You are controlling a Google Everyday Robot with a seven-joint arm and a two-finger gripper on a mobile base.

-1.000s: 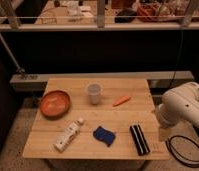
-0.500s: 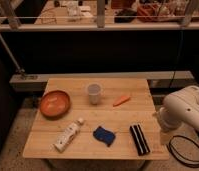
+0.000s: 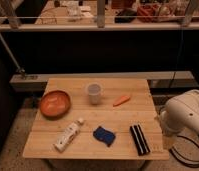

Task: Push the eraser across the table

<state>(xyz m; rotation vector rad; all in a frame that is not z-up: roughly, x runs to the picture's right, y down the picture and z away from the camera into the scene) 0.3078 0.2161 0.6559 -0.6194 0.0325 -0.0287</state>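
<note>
While the black oblong pale-striped eraser [image 3: 139, 139] lies at five o'clock on the light wooden plank table [image 3: 118, 117], your gripper [image 3: 166, 131] hangs just off its four o'clock edge, fingers spread wide, gripping nothing.

Black, pale-striped eraser [image 3: 139, 139] is laid flat near the plank surface's [image 3: 118, 118] front right corner; the hand [image 3: 166, 131] is seen beyond the right edge, apart.

orange bowl [image 3: 55, 103] left | pale cup [image 3: 94, 92] centre | carrot [image 3: 121, 100] beside cup | white tube [image 3: 68, 136], blue lumpy piece [image 3: 103, 135] front
</note>
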